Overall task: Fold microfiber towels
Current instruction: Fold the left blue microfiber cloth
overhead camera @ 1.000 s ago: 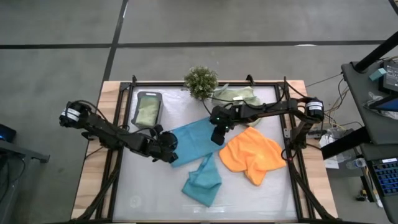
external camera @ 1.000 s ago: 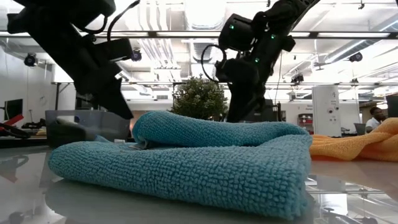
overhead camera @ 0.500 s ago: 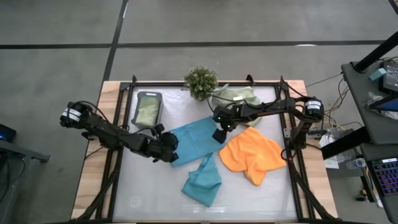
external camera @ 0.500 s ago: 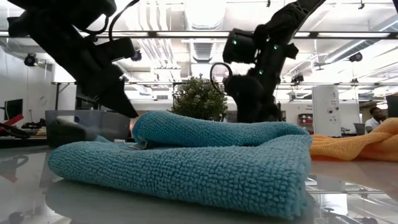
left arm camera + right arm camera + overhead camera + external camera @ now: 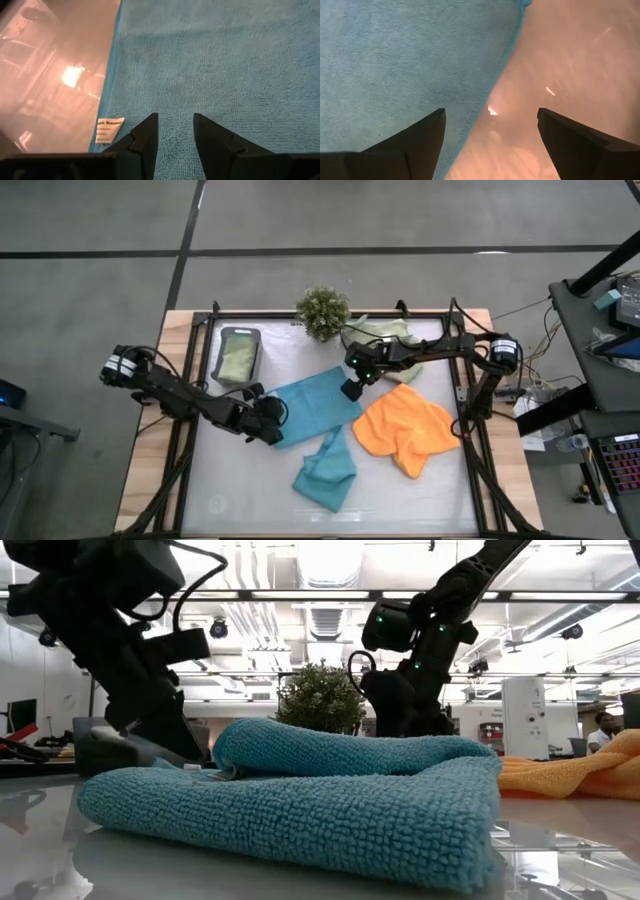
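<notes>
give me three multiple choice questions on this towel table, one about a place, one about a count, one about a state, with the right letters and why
1. Where does the small plant stand?
A. at the table's far edge
B. on the orange towel
C. in the tray

2. How many orange towels show?
A. none
B. one
C. three

3. How do the right gripper's jaws stand?
A. shut on a towel
B. open, holding nothing
C. shut on the plant

Key: 1 A, the high view shows it at the far edge beside the pale green towel. 2 B, a single orange towel lies at the right. 3 B, the right wrist view shows the fingers wide apart over the flat blue towel's edge.
</notes>
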